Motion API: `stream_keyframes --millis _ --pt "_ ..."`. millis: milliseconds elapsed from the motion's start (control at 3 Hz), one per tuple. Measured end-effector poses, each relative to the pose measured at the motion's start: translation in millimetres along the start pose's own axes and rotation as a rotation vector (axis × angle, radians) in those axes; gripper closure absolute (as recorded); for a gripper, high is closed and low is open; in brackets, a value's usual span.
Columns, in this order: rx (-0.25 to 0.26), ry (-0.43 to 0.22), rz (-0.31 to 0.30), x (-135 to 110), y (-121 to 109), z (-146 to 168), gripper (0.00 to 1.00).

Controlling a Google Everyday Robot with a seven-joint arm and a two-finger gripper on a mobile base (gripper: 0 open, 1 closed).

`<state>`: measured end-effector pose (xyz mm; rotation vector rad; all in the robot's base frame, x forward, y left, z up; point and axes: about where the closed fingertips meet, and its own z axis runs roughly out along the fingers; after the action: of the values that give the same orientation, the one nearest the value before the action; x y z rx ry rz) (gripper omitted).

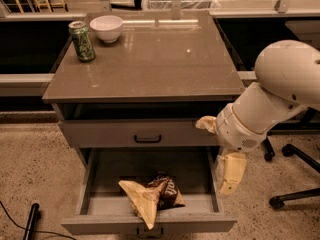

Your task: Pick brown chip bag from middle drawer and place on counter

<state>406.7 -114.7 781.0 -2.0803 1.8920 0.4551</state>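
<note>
Bag: brown chip bag (155, 196) lies in the open middle drawer (100, 204), lower centre.
Gripper: gripper (229, 174) hangs lower right, apart from the bag; it is open and empty.
Counter: counter (150, 64) carries green can (82, 41) and white bowl (106, 28), upper left.
Floor: speckled floor (35, 164).

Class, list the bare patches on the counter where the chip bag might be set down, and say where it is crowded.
The counter is bare across its middle, front and right. The back-left corner is crowded by the green can and white bowl. The gripper hangs outside the middle drawer, right of the brown chip bag.
</note>
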Motion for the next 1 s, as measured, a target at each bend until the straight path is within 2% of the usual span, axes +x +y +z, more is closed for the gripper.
stream_keyframes --millis 333,667,1000 --pt "-0.06 -0.012 -0.014 -2 -12 26 0.0" --pt "-0.078 0.043 -0.056 -3 -17 92 0.0" --pt "-0.017 -0.066 -0.05 1 -41 138 0.0"
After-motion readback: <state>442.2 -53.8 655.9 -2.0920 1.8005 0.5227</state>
